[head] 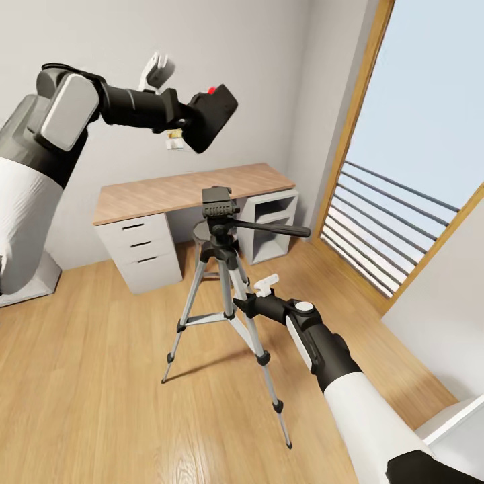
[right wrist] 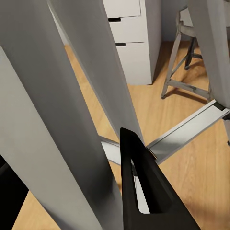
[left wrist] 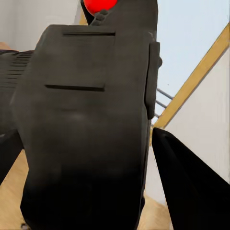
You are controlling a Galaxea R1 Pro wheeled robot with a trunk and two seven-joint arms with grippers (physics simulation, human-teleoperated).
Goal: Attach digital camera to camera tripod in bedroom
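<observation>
My left gripper is shut on the digital camera, a black box with a red button on top. It is held high, above and slightly left of the camera tripod. In the left wrist view the digital camera sits between dark fingers. The tripod stands on the wood floor on silver legs, with its black head bare and its pan handle pointing right. My right gripper is shut on one upper leg. A black finger lies against that silver leg.
A wood-topped desk with white drawers and an open shelf unit stands against the back wall. A round stool sits behind the tripod. The tall railed window is on the right.
</observation>
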